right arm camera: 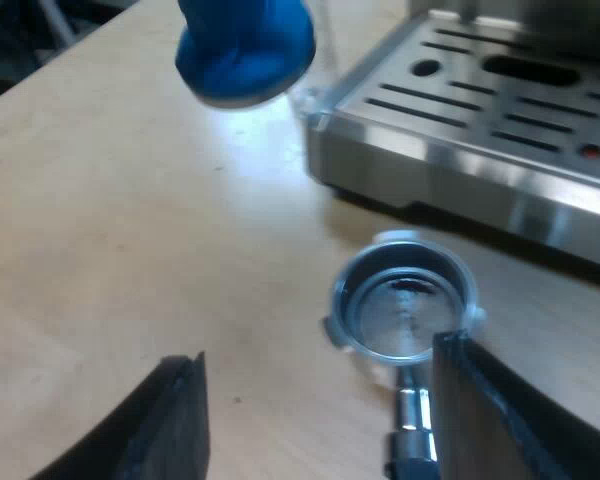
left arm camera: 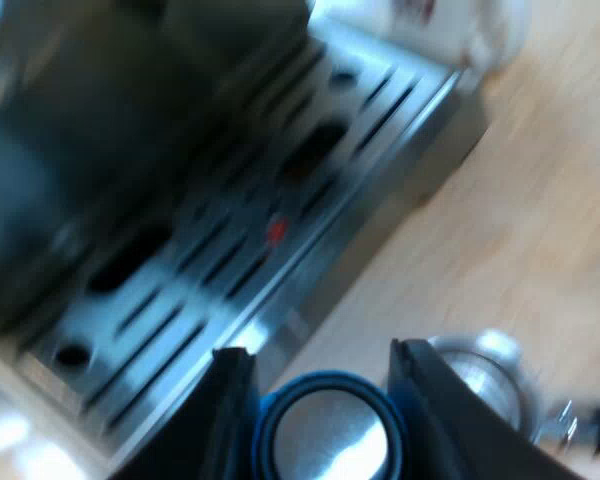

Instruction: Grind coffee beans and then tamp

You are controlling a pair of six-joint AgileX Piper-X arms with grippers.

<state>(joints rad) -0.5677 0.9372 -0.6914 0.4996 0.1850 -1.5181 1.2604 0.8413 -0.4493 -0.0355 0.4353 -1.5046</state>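
Left end effector point(left arm camera: 320, 385): clenched on the blue tamper point(left arm camera: 325, 435), one black finger pressed to each side of its blue rim; a shiny round face shows inside that rim.
Tamper position: held over the table point(right arm camera: 130, 220), close to the corner of the espresso machine's drip tray point(right arm camera: 480, 120). From the right wrist view, the tamper point(right arm camera: 245, 45) appears raised above the wood.
Right end effector point(right arm camera: 318, 380): released, its fingers spread wide and holding nothing.
Right end effector placement: low over the table with the metal holder point(right arm camera: 405, 300) just ahead. The neck of the holder's handle lies between the fingers; whether one finger touches the basket rim cannot be told.
Holder: lies on the table beside the slotted drip tray, basket opening upward, apart from the tamper.
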